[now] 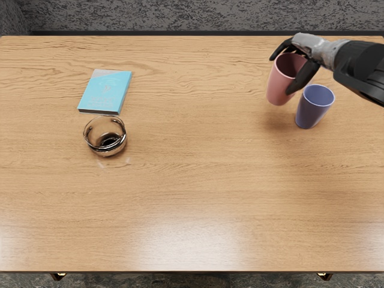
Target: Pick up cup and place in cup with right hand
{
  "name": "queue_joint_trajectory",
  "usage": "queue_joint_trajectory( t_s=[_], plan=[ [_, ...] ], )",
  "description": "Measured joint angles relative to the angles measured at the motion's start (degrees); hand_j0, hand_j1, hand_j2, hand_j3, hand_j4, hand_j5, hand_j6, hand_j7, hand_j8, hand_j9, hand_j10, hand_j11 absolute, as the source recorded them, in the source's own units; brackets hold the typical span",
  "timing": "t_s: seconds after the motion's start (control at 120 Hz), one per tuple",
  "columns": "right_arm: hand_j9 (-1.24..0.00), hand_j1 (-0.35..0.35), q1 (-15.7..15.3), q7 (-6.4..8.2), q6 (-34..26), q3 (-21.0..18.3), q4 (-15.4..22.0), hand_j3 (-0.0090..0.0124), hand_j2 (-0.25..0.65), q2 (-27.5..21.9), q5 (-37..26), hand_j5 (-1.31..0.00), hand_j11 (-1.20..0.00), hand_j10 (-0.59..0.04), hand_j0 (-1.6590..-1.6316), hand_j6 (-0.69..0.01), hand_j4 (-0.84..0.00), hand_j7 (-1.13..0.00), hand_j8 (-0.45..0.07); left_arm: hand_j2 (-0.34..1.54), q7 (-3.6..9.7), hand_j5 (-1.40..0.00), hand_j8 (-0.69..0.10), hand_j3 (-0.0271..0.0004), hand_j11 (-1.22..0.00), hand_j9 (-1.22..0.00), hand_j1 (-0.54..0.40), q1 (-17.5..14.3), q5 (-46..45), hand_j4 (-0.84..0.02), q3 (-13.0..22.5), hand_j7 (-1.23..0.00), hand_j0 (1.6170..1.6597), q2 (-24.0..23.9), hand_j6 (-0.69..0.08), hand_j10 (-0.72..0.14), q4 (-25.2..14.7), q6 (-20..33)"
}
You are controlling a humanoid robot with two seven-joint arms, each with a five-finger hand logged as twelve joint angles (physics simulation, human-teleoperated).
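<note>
Holding pink cup (pixel 278 87) nr rim w/ R hand (pixel 308 49)

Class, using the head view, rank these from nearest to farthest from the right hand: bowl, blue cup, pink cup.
1. Pink cup: in the right hand's grasp.
2. Blue cup: just right of the pink one.
3. Bowl: far off, in the picture's left half.
</note>
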Motion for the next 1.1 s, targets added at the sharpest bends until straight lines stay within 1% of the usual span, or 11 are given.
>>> queue_joint_trajectory(
  t_s=[0.05,0.117,0.167,0.267,0.442,0.567,0.817,0.867,0.992,1.042,1.1],
  plan=[
    [-0.59,0.045,0.7,0.00,0.8,0.1,-0.3,-0.0003,-0.092,-0.5,0.2,-0.61,-0.59,-0.378,-1.6534,-0.309,-0.426,-0.58,-0.294,0.00,0.00,0.00,0.000,0.0000,0.00,0.00,0.349,0.0,0.0,0.000,0.0,0.00,1.6581,0.0,0.000,0.000,0.0,0.0],
    [-0.59,0.055,1.3,0.00,1.7,0.2,-0.7,0.0005,-0.087,-1.5,1.3,-0.61,-0.59,-0.367,-1.6537,-0.293,-0.424,-0.58,-0.284,0.00,0.00,0.00,0.000,0.0000,0.00,0.00,0.349,0.0,0.0,0.000,0.0,0.00,1.6581,0.0,0.000,0.000,0.0,0.0],
    [-0.60,0.067,2.1,0.00,2.2,0.0,-0.9,0.0003,-0.077,-2.0,1.8,-0.61,-0.60,-0.358,-1.6540,-0.281,-0.423,-0.58,-0.276,0.00,0.00,0.00,0.000,0.0000,0.00,0.00,0.349,0.0,0.0,0.000,0.0,0.00,1.6581,0.0,0.000,0.000,0.0,0.0],
    [-0.60,0.098,2.9,0.00,2.6,-0.1,-1.8,0.0001,0.002,-3.0,2.4,-0.61,-0.60,-0.344,-1.6548,-0.255,-0.424,-0.58,-0.264,0.00,0.00,0.00,0.000,0.0000,0.00,0.00,0.349,0.0,0.0,0.000,0.0,0.00,1.6581,0.0,0.000,0.000,0.0,0.0],
    [-0.60,0.121,3.5,0.00,2.9,-0.3,-2.4,-0.0002,-0.002,-5.3,2.6,-0.61,-0.61,-0.325,-1.6539,-0.229,-0.428,-0.58,-0.243,0.00,0.00,0.00,0.000,-0.0001,0.00,0.00,0.349,0.0,0.0,0.000,0.0,0.00,1.6581,0.0,0.000,0.000,0.0,0.0],
    [-0.60,0.119,3.1,-0.01,3.0,-0.4,-2.5,-0.0002,-0.010,-6.4,2.7,-0.60,-0.61,-0.324,-1.6532,-0.228,-0.434,-0.58,-0.242,0.00,0.00,0.00,0.000,-0.0001,0.00,0.00,0.349,0.0,0.0,0.000,0.0,0.00,1.6581,0.0,0.000,0.000,0.0,0.0],
    [-0.61,0.135,1.6,0.00,2.9,-0.5,-2.7,-0.0003,0.019,-6.8,2.7,-0.60,-0.61,-0.320,-1.6525,-0.220,-0.437,-0.58,-0.236,0.00,0.00,0.00,0.000,-0.0001,0.00,0.00,0.349,0.0,0.0,0.000,0.0,0.00,1.6581,0.0,0.000,0.000,0.0,0.0],
    [-0.61,0.141,1.2,0.00,2.9,-0.5,-3.4,-0.0005,0.040,-6.8,2.7,-0.60,-0.61,-0.318,-1.6523,-0.217,-0.435,-0.58,-0.233,0.00,0.00,0.00,0.000,-0.0001,0.00,0.00,0.349,0.0,0.0,0.000,0.0,0.00,1.6581,0.0,0.000,0.000,0.0,0.0],
    [-0.61,0.131,0.5,0.00,2.9,-0.5,-4.9,-0.0004,0.005,-6.7,2.6,-0.60,-0.62,-0.317,-1.6517,-0.217,-0.435,-0.58,-0.232,0.00,0.00,0.00,0.000,-0.0001,0.00,0.00,0.349,0.0,0.0,0.000,0.0,0.00,1.6581,0.0,0.000,0.000,0.0,0.0],
    [-0.61,0.137,0.3,0.00,2.9,-0.5,-5.9,-0.0004,0.031,-6.5,2.6,-0.60,-0.62,-0.319,-1.6519,-0.218,-0.435,-0.58,-0.234,0.00,0.00,0.00,0.000,-0.0001,0.00,0.00,0.349,0.0,0.0,0.000,0.0,0.00,1.6581,0.0,0.000,0.000,0.0,0.0],
    [-0.61,0.137,0.1,0.00,2.9,-0.5,-7.1,-0.0003,0.022,-6.0,2.5,-0.60,-0.62,-0.317,-1.6517,-0.215,-0.435,-0.58,-0.230,0.00,0.00,0.00,0.000,-0.0001,0.00,0.00,0.349,0.0,0.0,0.000,0.0,0.00,1.6581,0.0,0.000,0.000,0.0,0.0]
  ],
)
